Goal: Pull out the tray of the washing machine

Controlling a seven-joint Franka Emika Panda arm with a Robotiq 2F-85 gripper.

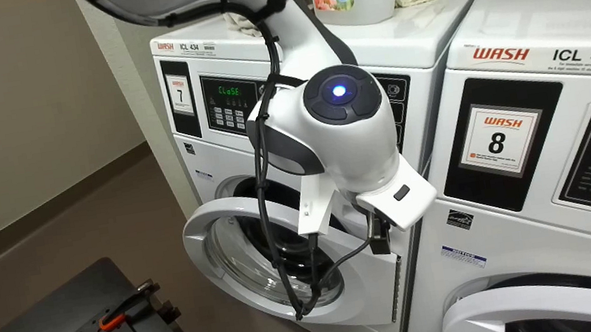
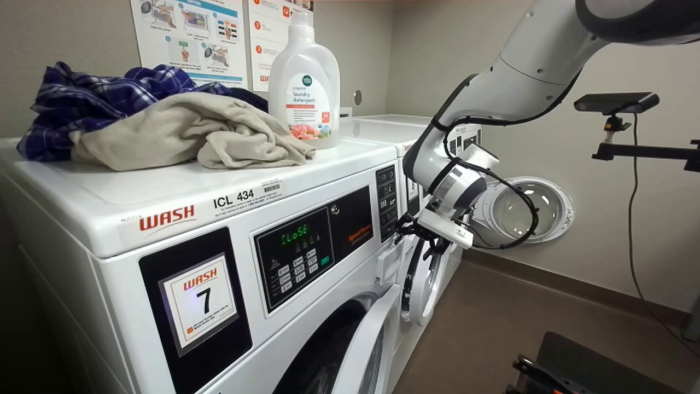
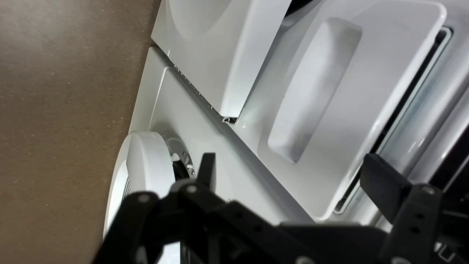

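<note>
The washing machine (image 2: 268, 339) stands just beside a second washer (image 1: 483, 243), and its flat white top is the worktop (image 2: 65, 191). Toward the right edge of the worktop, as one faces the machine, there stands upright a detergent jug (image 2: 303, 115). A beige cloth (image 2: 180, 134) and a blue plaid cloth (image 2: 109, 98) lie together beside it, the plaid one closer to the back edge.

The tray (image 3: 340, 110) is in the front of the machine, below the right front corner of the worktop and under the control panel (image 2: 350, 224). In the wrist view, its face has a long hollow, and a narrow dark gap runs along one edge.

The tool (image 3: 289, 161) is in front of the tray, with its two fingers (image 3: 384, 187) standing wide apart. One finger is at the edge with the gap; whether it touches the tray, I cannot tell. The round door (image 1: 246, 267) is swung outward, and the display (image 2: 292, 257) reads "CLOSE" in green.
</note>
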